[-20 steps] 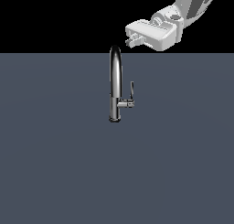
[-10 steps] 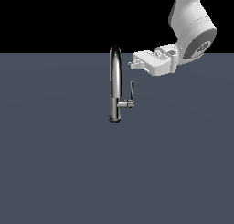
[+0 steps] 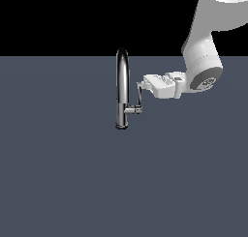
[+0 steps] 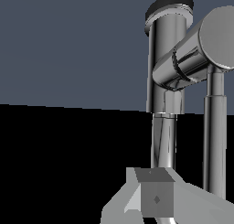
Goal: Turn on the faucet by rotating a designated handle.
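Note:
The chrome gooseneck faucet (image 3: 122,86) stands upright on the dark grey floor. A short stub (image 3: 133,110) sticks out toward the exterior view's right. The thin handle blade (image 3: 139,96) rises from the stub's end. My gripper (image 3: 144,82) lies level at the exterior view's right of the faucet, its fingertips right at the blade's upper end; I cannot tell whether they touch it. The fingers look shut and hold nothing. In the wrist view, the faucet's base (image 4: 167,58), stub (image 4: 189,54) and blade (image 4: 215,127) loom close beyond my gripper (image 4: 155,199).
The white arm (image 3: 206,57) reaches down from the exterior view's upper right. The flat dark grey floor (image 3: 97,183) spreads all around the faucet, with a black background behind it.
The gripper has come down from above at the exterior view's right and moved in toward the faucet, ending at the top of the handle blade. The faucet and handle have not visibly moved.

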Robot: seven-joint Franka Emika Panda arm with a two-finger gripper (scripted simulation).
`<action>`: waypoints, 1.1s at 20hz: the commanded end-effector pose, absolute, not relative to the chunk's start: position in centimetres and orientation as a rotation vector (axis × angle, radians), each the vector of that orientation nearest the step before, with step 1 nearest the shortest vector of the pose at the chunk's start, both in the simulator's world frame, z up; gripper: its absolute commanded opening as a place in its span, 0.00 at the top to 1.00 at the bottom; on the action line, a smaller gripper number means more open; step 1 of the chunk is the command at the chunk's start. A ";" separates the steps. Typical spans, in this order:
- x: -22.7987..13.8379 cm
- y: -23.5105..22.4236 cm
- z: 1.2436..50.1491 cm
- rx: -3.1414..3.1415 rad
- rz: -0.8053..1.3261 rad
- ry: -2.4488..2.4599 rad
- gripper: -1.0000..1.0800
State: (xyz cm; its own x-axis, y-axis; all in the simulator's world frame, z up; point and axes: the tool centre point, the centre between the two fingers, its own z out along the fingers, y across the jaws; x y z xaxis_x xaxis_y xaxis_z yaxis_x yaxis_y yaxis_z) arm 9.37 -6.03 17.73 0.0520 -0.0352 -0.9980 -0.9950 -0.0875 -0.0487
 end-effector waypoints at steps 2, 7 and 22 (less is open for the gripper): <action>9.6 -5.9 16.5 -1.270 1.230 1.171 1.00; 9.7 -5.9 16.0 -1.250 1.235 1.176 1.00; 7.1 -6.0 16.3 -1.251 1.236 1.176 1.00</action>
State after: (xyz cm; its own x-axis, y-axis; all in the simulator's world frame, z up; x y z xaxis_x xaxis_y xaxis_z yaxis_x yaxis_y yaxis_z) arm 7.51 -5.96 16.26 0.0131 -0.0004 -0.9999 -0.9988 -0.0479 -0.0131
